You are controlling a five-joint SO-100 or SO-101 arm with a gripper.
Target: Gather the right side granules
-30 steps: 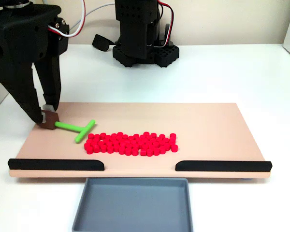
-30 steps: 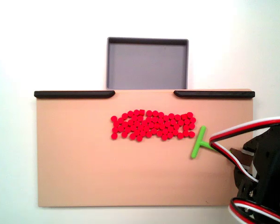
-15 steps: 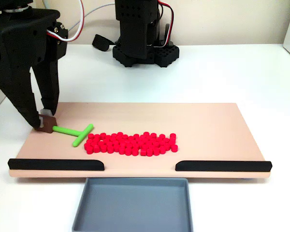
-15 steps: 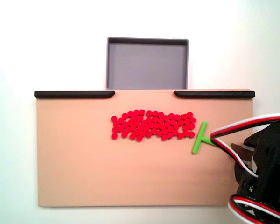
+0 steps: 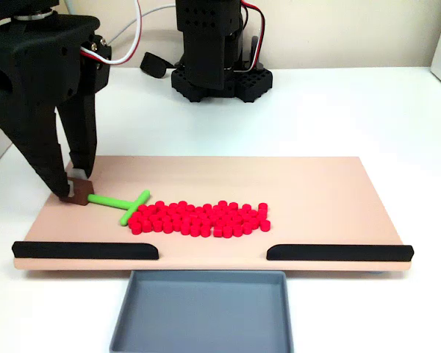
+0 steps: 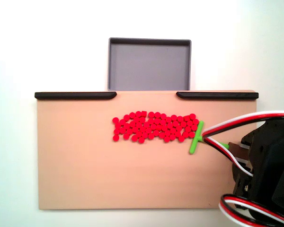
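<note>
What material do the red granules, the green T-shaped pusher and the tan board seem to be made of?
The granules look like plastic: uniform bright red, matte, identical short cylinders. The green T-shaped pusher also looks plastic, possibly printed: one saturated colour, smooth with a slight sheen. The tan board is flat, matte and grainless, so plastic or painted board; I cannot tell which.

Seen from above, the red beads [image 6: 155,126] lie in one dense patch near the middle of the tan board [image 6: 85,175]. The crossbar of the green T-shaped pusher [image 6: 196,137] touches the right end of this patch, and its stem runs right under the black arm [image 6: 267,170] and its red and white wires [image 6: 236,126]. A grey tray [image 6: 150,65] stands just beyond the far edge of the board, in the gap between two black strips [image 6: 75,95].
</note>
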